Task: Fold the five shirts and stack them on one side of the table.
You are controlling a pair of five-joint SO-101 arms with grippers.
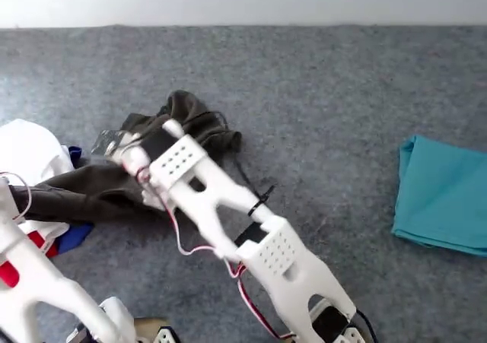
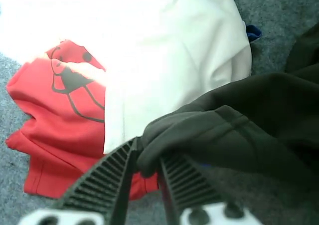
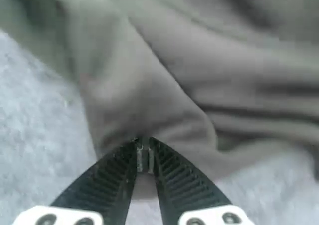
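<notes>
From above, the bench [image 1: 319,92] wears a rough grey felt-like cover from edge to edge, and a plain white wall [image 1: 243,1] runs behind its far edge. A crumpled dark olive-brown shirt [image 1: 190,122] of soft cloth lies left of the middle, with one part drawn out in a long band toward the left edge. There a loose white shirt [image 1: 30,149] sits heaped, and a scrap of blue shirt [image 1: 74,238] pokes out beside it. Well apart, at the right edge, a teal shirt [image 1: 441,195] lies folded flat; I take that side for the stack. The right arm [image 1: 228,214] stretches from the near edge to the dark shirt's middle, and the left arm [image 1: 30,282] stands at the near left corner.

At the left wrist, the left fingers [image 2: 112,172] are clamped on a rolled fold of the dark shirt. They sit just over a red shirt [image 2: 50,130] with a dark line drawing, which the white shirt overlaps.

At the right wrist, the right fingers [image 3: 172,180] are closed tip to tip and empty over the same dark cloth, with grey bench cover beneath.

The left hold and the right hand's reach to a separate spot look meant to pull this shirt taut and clear of the heap, so it can be spread flat for folding. Four shirts appear unfolded.
</notes>
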